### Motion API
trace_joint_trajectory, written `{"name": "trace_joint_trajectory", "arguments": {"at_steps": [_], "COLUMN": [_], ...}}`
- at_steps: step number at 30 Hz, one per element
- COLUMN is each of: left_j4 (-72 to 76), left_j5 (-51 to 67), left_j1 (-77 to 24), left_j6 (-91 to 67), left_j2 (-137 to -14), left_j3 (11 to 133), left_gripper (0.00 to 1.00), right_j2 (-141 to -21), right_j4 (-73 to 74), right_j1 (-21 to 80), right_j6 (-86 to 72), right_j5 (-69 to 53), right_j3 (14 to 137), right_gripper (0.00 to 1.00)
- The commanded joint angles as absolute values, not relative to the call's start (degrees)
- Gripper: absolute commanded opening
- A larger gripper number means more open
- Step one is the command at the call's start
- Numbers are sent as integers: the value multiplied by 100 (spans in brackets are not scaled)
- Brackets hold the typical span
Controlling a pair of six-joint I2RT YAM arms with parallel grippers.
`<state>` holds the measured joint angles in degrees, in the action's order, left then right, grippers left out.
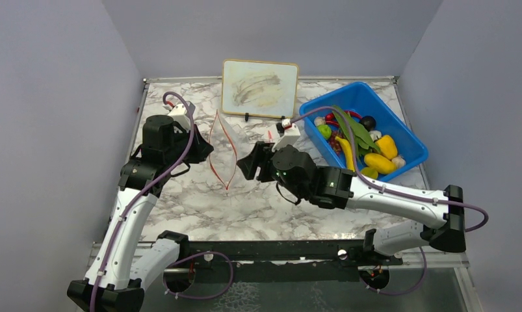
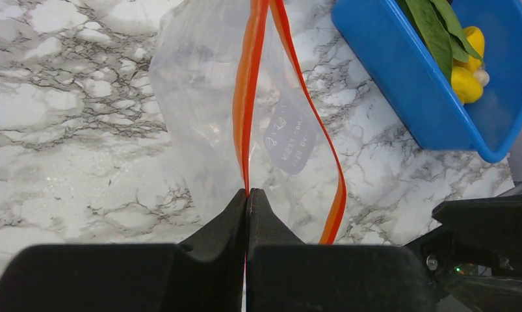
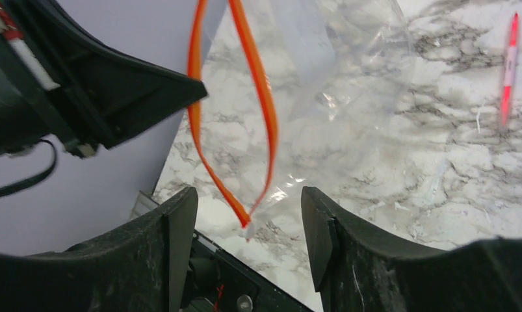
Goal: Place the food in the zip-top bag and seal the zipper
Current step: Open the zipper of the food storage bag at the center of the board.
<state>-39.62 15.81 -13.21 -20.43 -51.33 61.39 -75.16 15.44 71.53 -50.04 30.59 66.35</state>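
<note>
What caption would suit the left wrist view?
Left gripper pinches the zipper of the open zip-top bag, blue bin nearby.

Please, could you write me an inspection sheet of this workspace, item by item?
Surface: white marble-pattern table top.
Job's things: zip-top bag held with its mouth open, zipper strips apart, no food seen inside; food lies in the blue bin.
Clutter: red-and-white pen lying on the table; framed board standing at the far edge.
Grippers: left gripper shut on the zipper; right gripper open at the bag's right side, not gripping.
Cables: purple cable along each arm; no snag seen.
Surroundings: plain grey walls on three sides.
</note>
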Motion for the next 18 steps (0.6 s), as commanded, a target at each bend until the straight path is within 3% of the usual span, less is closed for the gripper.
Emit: {"name": "trace_joint_trajectory", "arguments": {"at_steps": [1,12,15,18], "left_j4": [-4008,-4052,-4179,-4499], "left_j5": [1916,2327,2181,1604], "left_j1": [-1301,-1301,-1301,-1308], "left_j6": [-2144,-2141,-2038,-1810], "left_j2": [-5073,-5015,-5017,-5081], "left_j3": [6381,6374,6399,6556], "left_gripper": [0,0,0,0], "right_j2": [-7963,-9794,-9953,-9715], "right_j4": [2392,3054,3294,3518], "right_j1": [7156,6917,6648,6464], "right_j6": [-4344,-3547,-3410,-3591], "right_j5": [3253,4595,4630,4673], "right_j3": [7656,9428,9587,9246], "right_gripper": [62,60,35,21]}}
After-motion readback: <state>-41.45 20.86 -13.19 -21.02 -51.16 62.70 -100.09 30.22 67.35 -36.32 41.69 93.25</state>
